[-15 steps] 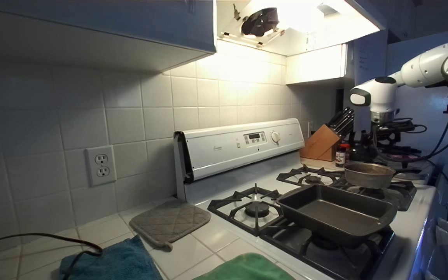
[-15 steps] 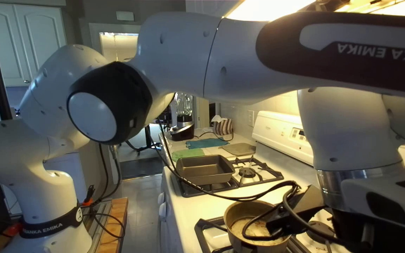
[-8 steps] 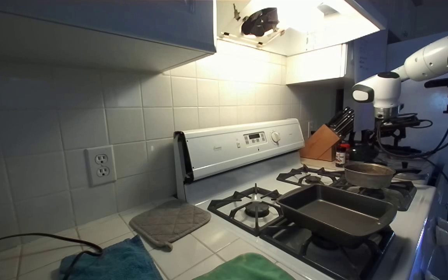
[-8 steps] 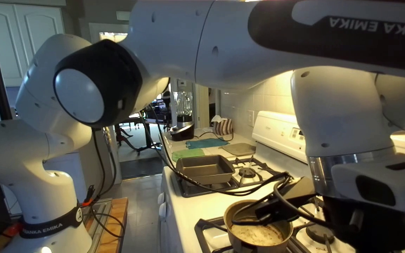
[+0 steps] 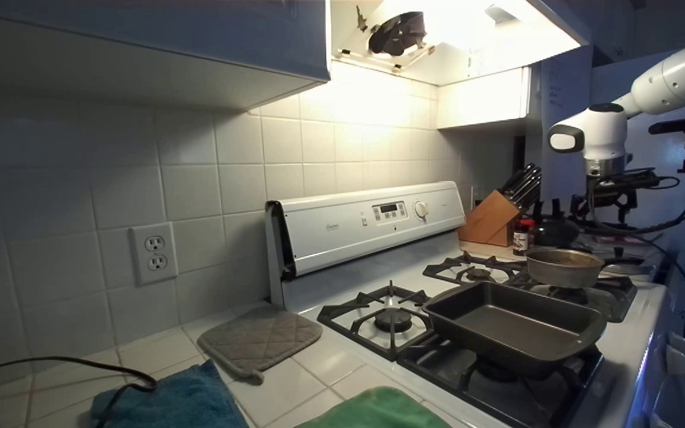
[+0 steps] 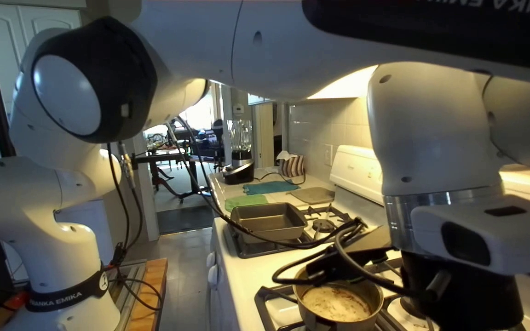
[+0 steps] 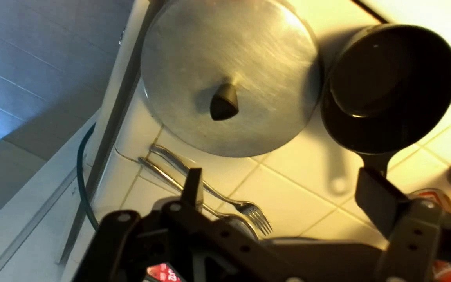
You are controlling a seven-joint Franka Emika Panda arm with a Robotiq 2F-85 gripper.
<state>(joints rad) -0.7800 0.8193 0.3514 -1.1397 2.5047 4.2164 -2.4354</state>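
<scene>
My gripper [image 7: 286,192] is open and empty above the tiled counter in the wrist view, its two fingers wide apart. It also shows in an exterior view [image 5: 611,205], above the counter beyond the stove. Below it lie a fork [image 7: 252,213] and a spoon [image 7: 238,224], the spoon partly hidden by a finger. A round silver lid [image 7: 264,58] with a black knob [image 7: 224,103] lies ahead of the fingers. A dark pot [image 7: 394,90] stands beside the lid, its handle pointing toward one fingertip. Whether the finger touches the handle cannot be told; it seems above it.
On the stove stand a saucepan [image 5: 562,270] and a dark baking pan [image 5: 515,321]. A knife block [image 5: 488,220] and a small bottle [image 5: 519,239] stand behind. The counter edge [image 7: 106,129] drops to the floor. Cables [image 6: 288,246] hang from the arm.
The arm has risen and moved back, rightward in an exterior view and leftward and up in an exterior view. The saucepan's inside shows more. The pans and cloths have not moved.
</scene>
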